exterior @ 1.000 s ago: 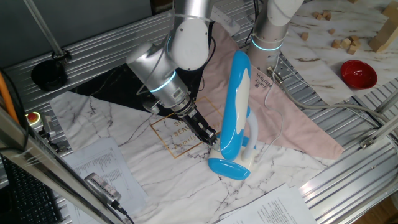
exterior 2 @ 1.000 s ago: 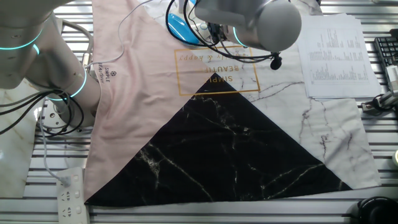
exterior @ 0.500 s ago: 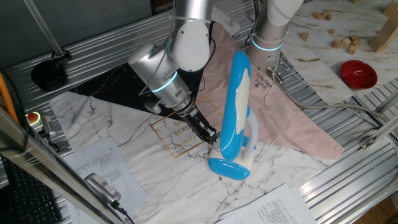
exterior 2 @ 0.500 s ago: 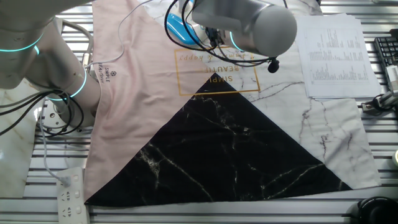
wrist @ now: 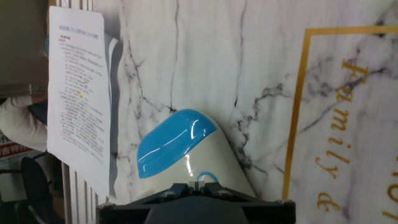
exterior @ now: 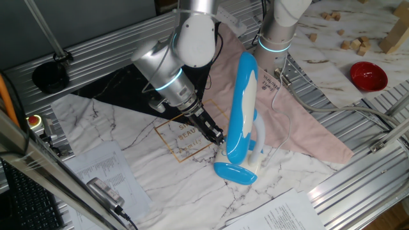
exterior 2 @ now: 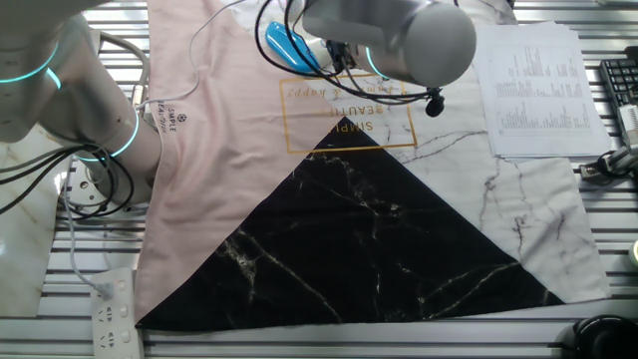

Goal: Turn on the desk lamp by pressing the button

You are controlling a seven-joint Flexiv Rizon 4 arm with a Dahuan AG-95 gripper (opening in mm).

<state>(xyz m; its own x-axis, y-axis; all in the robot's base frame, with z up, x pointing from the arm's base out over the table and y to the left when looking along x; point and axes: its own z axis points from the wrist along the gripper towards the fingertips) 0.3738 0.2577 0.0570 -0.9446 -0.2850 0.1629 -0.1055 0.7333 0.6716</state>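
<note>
The desk lamp [exterior: 241,105] stands on the marble-print cloth, its long sky-blue head upright over an oval blue foot [exterior: 235,172]. My gripper [exterior: 218,137] points down at the left side of the foot, close to it. In the hand view the blue and white foot [wrist: 174,140] fills the lower middle. A small blue ring, the button [wrist: 203,178], sits just ahead of my gripper [wrist: 196,186], whose fingertips are shut together. The other fixed view shows only a bit of the lamp's blue [exterior 2: 284,42] behind my arm.
A second arm's base [exterior: 276,38] stands behind the lamp. A red bowl [exterior: 368,75] and wooden blocks [exterior: 354,43] lie at the far right. Printed sheets [exterior: 102,169] lie at the near left, and one sheet [wrist: 78,93] lies beside the foot.
My arm's elbow has swung a little up and right. The gripper tip has shifted slightly upward in one fixed view, staying by the lamp foot. The lamp has not moved.
</note>
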